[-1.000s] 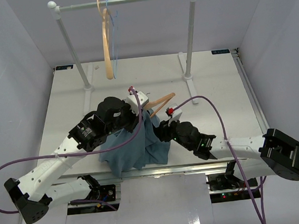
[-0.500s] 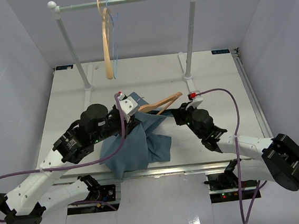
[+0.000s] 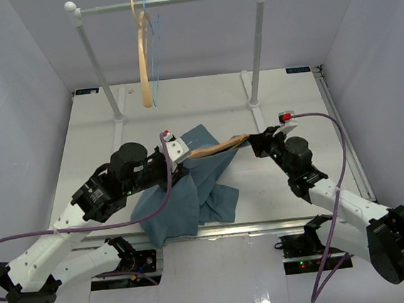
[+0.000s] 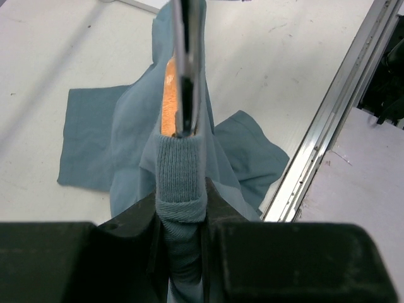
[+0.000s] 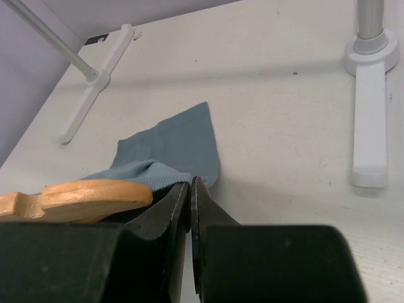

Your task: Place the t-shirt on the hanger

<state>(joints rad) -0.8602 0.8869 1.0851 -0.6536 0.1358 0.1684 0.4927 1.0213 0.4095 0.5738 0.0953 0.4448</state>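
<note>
Left arm (image 3: pixel 60 240) and right arm (image 3: pixel 345 206): white link shells, black joint housings. Purple cables (image 3: pixel 345 153) run loose from each wrist. Red marker (image 3: pixel 284 117) sits at the right wrist. Left gripper (image 4: pixel 182 202) and right gripper (image 5: pixel 190 184): matt black fingers with flat inner faces.

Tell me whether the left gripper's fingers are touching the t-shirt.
Touching. The left wrist view shows the ribbed collar of the t-shirt pinched between the fingers of the left gripper.
</note>
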